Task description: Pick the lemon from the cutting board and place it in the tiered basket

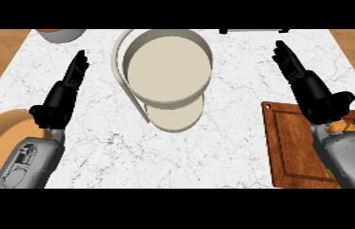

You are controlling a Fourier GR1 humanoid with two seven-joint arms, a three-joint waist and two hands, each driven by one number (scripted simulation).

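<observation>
Landmark: the tiered basket (166,78), standing mid-surface, its upper tier over a lower one.
Far left of basket: an orange-brown rounded thing (14,125) at the view's edge, and a grey bowl-like object (61,34) at the top edge.
Left hand (64,94): left of the basket, fingers straight and pointing away from the robot, holding nothing.
Surface (229,148): white marble, bare between basket and board.
Right hand (308,89): right of the basket, fingers straight, holding nothing, poised over the board's far edge.
Cutting board (295,148): right of the basket, partly covered by the right forearm.
Lemon (340,125): probably under the right forearm, mostly hidden; its long axis cannot be told.
Key relation: the lemon lies behind the right hand's fingers, toward the robot, so the right hand is by far the nearer.
</observation>
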